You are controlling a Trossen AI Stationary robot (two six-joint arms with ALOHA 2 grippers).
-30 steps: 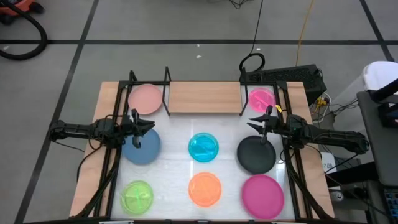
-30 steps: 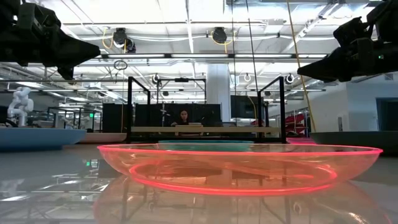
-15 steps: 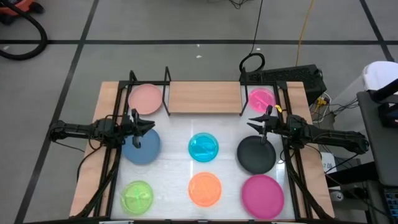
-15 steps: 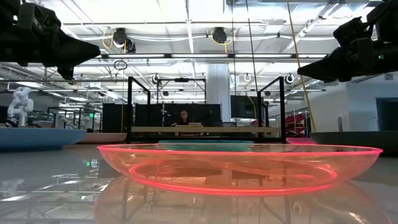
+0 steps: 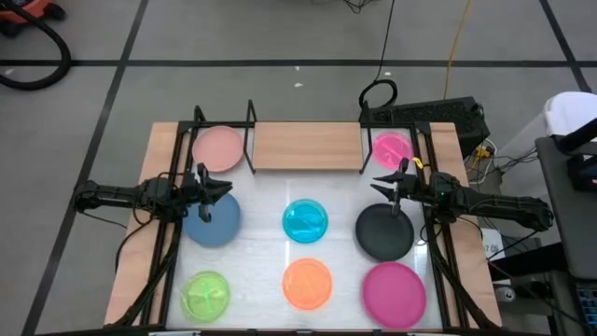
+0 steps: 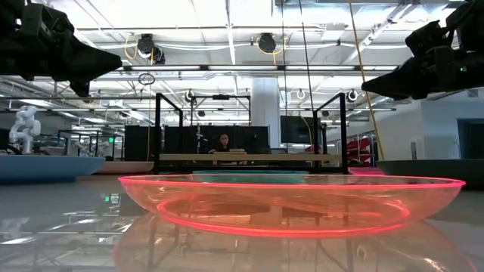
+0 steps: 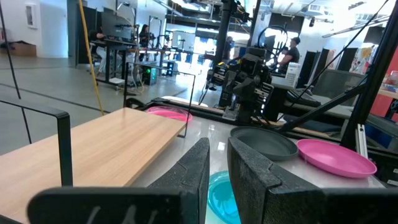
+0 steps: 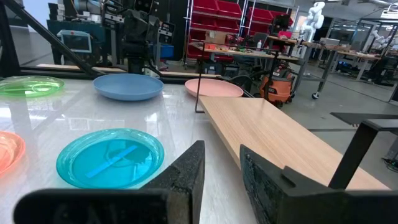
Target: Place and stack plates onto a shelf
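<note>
Glossy white tabletop [image 8: 180,134] — translucent plastic cyan plate [image 8: 110,157] — matt light-wood shelf [image 8: 273,140]

Shelf [image 5: 306,147] top bare; black uprights [image 5: 250,136] flank ends.

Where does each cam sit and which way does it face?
High: overhead, straight down; both arms, light-wood shelf board.
Low: tabletop height, across translucent orange plate; both arms overhead.
Left wrist: past left gripper toward the right arm.
Right wrist: past right gripper toward the left arm.
Shared: translucent cyan plate.
</note>
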